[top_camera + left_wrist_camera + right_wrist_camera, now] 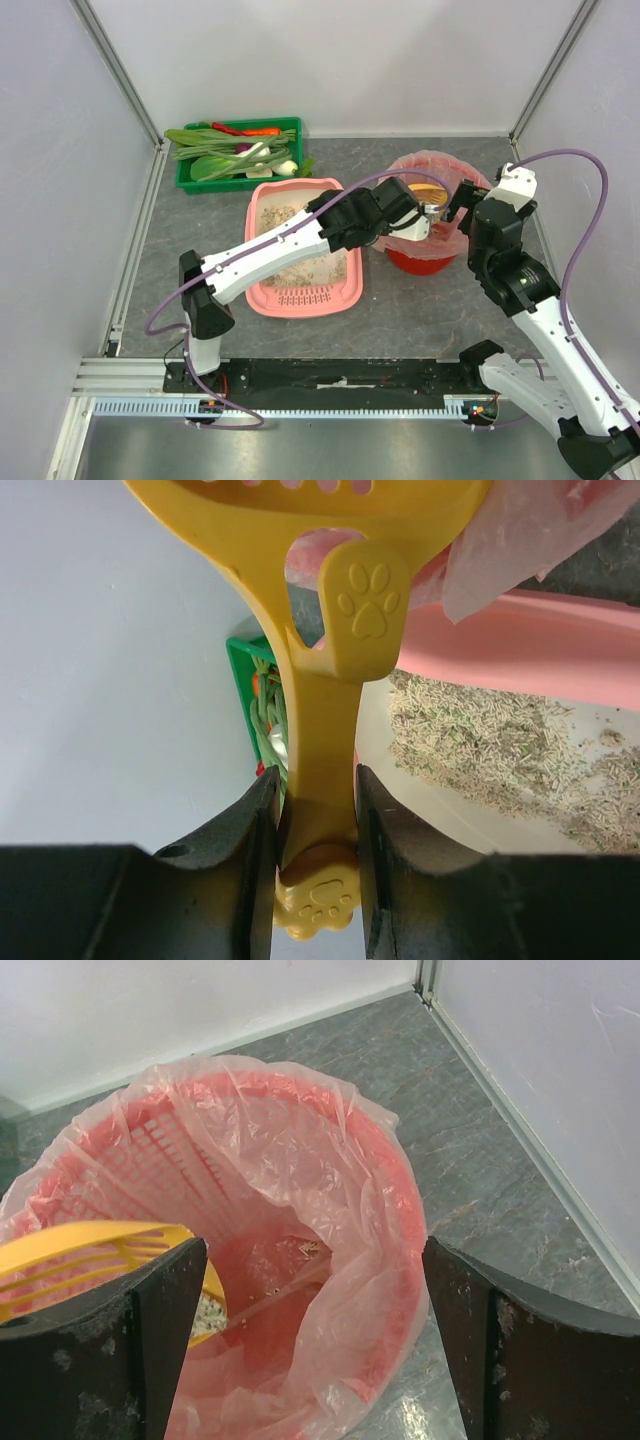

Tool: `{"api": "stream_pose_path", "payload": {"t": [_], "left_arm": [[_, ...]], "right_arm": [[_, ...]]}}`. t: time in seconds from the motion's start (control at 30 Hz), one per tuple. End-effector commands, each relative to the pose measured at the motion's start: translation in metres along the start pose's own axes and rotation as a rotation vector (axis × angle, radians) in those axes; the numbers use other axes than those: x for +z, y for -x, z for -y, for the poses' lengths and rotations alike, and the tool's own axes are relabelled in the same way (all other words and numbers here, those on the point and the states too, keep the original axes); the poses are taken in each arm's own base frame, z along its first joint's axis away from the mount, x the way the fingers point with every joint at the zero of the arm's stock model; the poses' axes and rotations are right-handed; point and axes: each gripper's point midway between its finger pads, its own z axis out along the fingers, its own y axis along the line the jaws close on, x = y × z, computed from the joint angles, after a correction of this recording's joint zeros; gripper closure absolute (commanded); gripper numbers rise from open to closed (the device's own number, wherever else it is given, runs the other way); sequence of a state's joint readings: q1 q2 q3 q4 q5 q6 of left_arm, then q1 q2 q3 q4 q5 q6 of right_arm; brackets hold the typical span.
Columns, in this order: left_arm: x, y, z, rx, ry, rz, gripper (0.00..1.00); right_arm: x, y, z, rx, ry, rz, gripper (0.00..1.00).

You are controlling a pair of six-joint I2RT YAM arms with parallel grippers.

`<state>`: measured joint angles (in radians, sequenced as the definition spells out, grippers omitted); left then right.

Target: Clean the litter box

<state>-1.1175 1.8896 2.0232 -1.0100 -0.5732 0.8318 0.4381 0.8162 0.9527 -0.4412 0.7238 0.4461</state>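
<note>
Scoop (320,720), head cropped above, sits clenched in the left hand (315,792); right hand (310,1252) released.

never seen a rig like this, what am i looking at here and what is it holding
Two robot arms stand at the table's near edge, each with a two-finger gripper. The wide picture looks down from above; the other two come from cameras on the wrists. On the table sit a pink litter box, a green crate of vegetables and a red bin lined with a pink bag. The left gripper is shut on a yellow litter scoop over the bin. The right gripper is open, empty.
</note>
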Motion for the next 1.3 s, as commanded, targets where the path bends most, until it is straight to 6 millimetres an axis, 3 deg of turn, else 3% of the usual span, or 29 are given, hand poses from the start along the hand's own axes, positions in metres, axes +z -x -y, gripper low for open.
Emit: {"api": "stream_pose_path", "payload": {"t": [0.0,0.07,0.1,0.23,0.4,0.43,0.5,0.53,0.6,0.77,0.97,1.1,1.27], "left_arm": [[0.0,-0.005,-0.006,-0.023,0.018,-0.02,0.98],[-0.001,-0.007,-0.019,-0.059,0.044,-0.015,0.98],[0.008,-0.018,-0.025,-0.076,0.048,-0.044,0.98],[0.014,-0.024,-0.033,-0.092,0.088,-0.077,0.98],[0.025,-0.03,-0.035,-0.063,0.177,-0.129,0.98],[0.023,-0.023,-0.053,-0.091,0.267,-0.102,0.98],[0.026,-0.025,-0.064,-0.091,0.386,-0.135,0.98],[0.01,-0.011,-0.095,-0.116,0.522,-0.062,0.98],[0.016,-0.005,-0.092,-0.042,0.564,-0.046,0.98],[0.02,0.004,-0.096,-0.074,0.549,-0.03,0.98],[-0.001,0.006,-0.106,-0.121,0.58,-0.002,0.98],[-0.008,0.001,-0.097,-0.154,0.547,-0.003,0.98],[-0.02,-0.015,-0.081,-0.327,0.451,0.009,0.98]], "right_arm": [[0.009,0.009,-0.007,0.036,0.042,0.025,0.02],[0.015,0.01,0.0,0.048,0.024,0.024,0.02],[0.019,0.007,-0.003,0.044,0.045,0.009,0.02],[0.031,0.006,0.003,0.044,0.041,-0.004,0.02],[0.039,0.009,-0.017,0.01,0.139,-0.01,0.02],[0.04,0.008,-0.018,0.01,0.14,-0.015,0.02],[0.044,0.006,-0.016,0.022,0.13,-0.017,0.05],[0.045,0.005,-0.016,0.023,0.128,-0.018,0.05],[0.047,0.005,-0.014,0.029,0.121,-0.017,0.06],[0.05,0.006,-0.008,0.035,0.099,-0.012,0.06],[0.044,0.021,0.006,0.039,0.055,0.027,0.05],[0.041,0.034,0.012,0.037,0.019,0.05,0.04],[0.038,0.062,0.015,0.062,-0.012,0.107,0.04]]}}
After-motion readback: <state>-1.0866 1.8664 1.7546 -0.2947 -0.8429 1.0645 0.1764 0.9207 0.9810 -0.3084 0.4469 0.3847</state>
